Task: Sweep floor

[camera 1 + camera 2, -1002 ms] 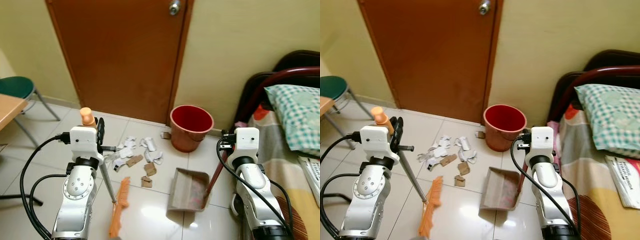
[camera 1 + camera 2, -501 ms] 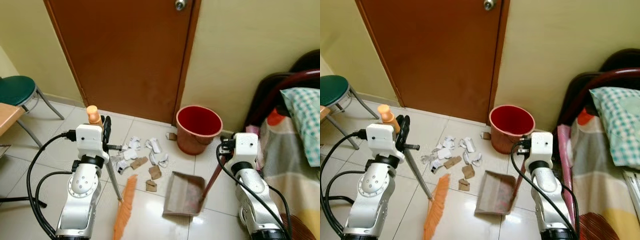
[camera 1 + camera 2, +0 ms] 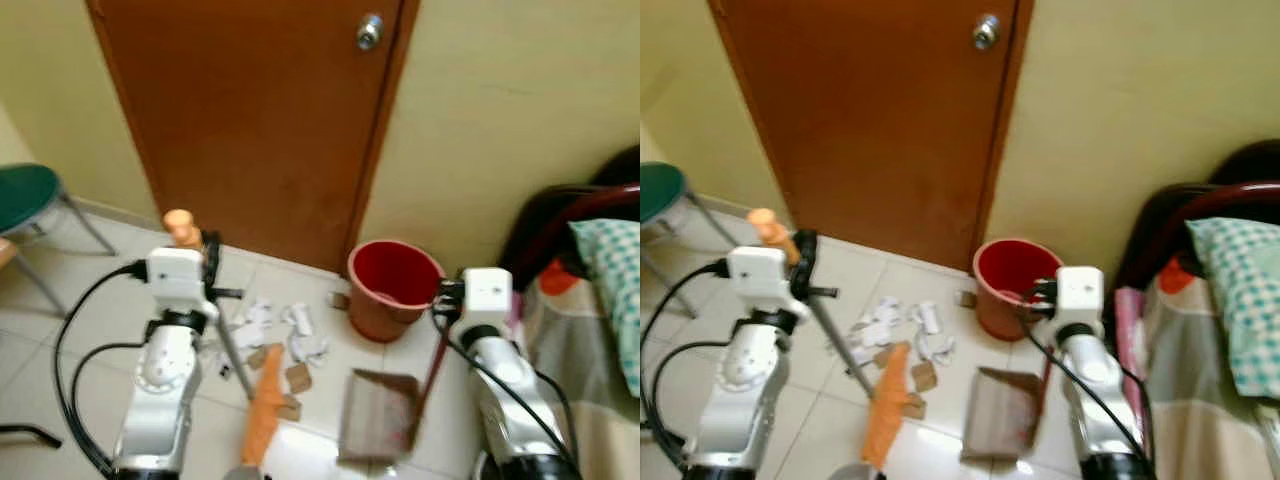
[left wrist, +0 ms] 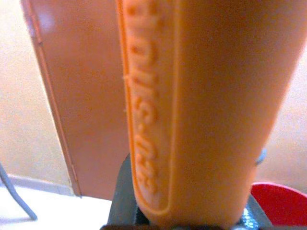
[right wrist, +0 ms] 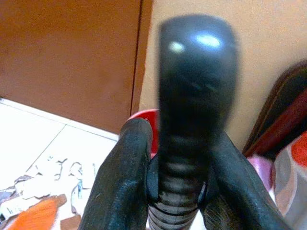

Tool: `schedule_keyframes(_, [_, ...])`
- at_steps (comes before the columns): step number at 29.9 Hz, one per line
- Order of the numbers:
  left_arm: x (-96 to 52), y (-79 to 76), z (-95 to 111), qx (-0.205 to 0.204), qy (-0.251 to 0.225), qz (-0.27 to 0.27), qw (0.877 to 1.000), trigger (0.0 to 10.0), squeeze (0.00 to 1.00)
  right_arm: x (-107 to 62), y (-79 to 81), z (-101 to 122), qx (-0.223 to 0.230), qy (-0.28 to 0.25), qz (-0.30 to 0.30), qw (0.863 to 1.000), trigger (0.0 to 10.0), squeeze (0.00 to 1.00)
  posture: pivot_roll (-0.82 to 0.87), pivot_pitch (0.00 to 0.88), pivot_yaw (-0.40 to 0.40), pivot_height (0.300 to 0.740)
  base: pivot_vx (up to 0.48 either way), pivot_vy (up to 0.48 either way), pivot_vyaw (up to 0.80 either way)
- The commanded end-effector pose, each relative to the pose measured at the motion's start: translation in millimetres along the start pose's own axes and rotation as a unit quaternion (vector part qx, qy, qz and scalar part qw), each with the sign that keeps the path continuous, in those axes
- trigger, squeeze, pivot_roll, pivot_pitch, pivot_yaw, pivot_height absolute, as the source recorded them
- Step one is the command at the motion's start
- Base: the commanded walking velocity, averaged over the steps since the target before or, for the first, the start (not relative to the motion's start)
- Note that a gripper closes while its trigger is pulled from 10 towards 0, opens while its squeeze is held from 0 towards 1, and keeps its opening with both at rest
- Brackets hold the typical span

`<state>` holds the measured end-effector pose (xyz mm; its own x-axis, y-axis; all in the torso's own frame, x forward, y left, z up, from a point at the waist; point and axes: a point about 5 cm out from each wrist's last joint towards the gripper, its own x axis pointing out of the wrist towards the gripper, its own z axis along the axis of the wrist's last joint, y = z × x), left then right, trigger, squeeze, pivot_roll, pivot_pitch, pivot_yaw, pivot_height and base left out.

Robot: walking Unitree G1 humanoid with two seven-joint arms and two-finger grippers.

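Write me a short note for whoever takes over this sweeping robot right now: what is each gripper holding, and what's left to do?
Left gripper: shut on the orange broom handle; bristles rest on the tiles beside the paper and cardboard scraps.
Right gripper: shut on the dustpan handle; pan stands on the floor right of the scraps, before the red bucket.
Done: both tools in hand.
Left: sweep scraps into the pan, likely empty it into the bucket.

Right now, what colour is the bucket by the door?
The bucket is red, clearest in the left eye view.
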<state>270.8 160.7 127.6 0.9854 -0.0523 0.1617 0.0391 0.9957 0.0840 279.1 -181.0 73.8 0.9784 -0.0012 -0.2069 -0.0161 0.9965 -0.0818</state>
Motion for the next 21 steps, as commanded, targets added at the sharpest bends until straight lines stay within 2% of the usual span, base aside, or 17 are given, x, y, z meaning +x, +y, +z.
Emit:
schedule_keyframes(1, [1.8, -3.8, 5.2, 0.008, -0.012, -0.005, 1.0, 10.0, 0.0, -1.6, -3.8, -5.6, 0.0, 0.019, -0.003, 1.0, 10.0, 0.0, 0.01, 0.046, -0.021, 0.74, 0.0, 0.0, 0.0])
schedule_keyframes(6, [3.2, -6.5, 5.1, 0.004, -0.009, -0.01, 1.0, 10.0, 0.0, 0.4, -0.6, -12.8, -0.001, 0.056, 0.016, 0.998, 10.0, 0.0, 0.01, 0.051, -0.019, 0.74, 0.0, 0.0, 0.0])
schedule_keyframes(11, [9.0, -14.7, 4.3, -0.002, -0.007, -0.031, 1.0, 10.0, 0.0, 10.3, -0.2, -2.9, -0.003, 0.049, 0.02, 0.999, 10.0, 0.0, 0.02, 0.078, -0.014, 0.74, 0.0, 0.0, 0.0])
schedule_keyframes(16, [25.9, -28.4, 7.1, 0.002, -0.01, -0.052, 0.999, 10.0, 0.0, 24.2, -1.1, 3.0, -0.006, 0.045, 0.024, 0.999, 10.0, 0.0, 0.04, 0.127, -0.007, 0.74, 0.0, 0.0, 0.0])
schedule_keyframes(20, [26.9, -31.5, 6.8, 0.001, -0.007, -0.056, 0.998, 10.0, 0.0, 25.1, -1.9, 1.4, -0.006, 0.042, 0.023, 0.999, 10.0, 0.0, 0.03, 0.141, -0.001, 0.74, 0.0, 0.0, 0.0])
schedule_keyframes(21, [26.9, -36.2, 5.2, -0.002, -0.003, -0.061, 0.998, 10.0, 0.0, 27.0, -4.4, 4.7, 0.011, 0.018, 0.018, 1.0, 10.0, 0.0, 0.03, 0.148, 0.003, 0.74, 0.0, 0.0, 0.0])
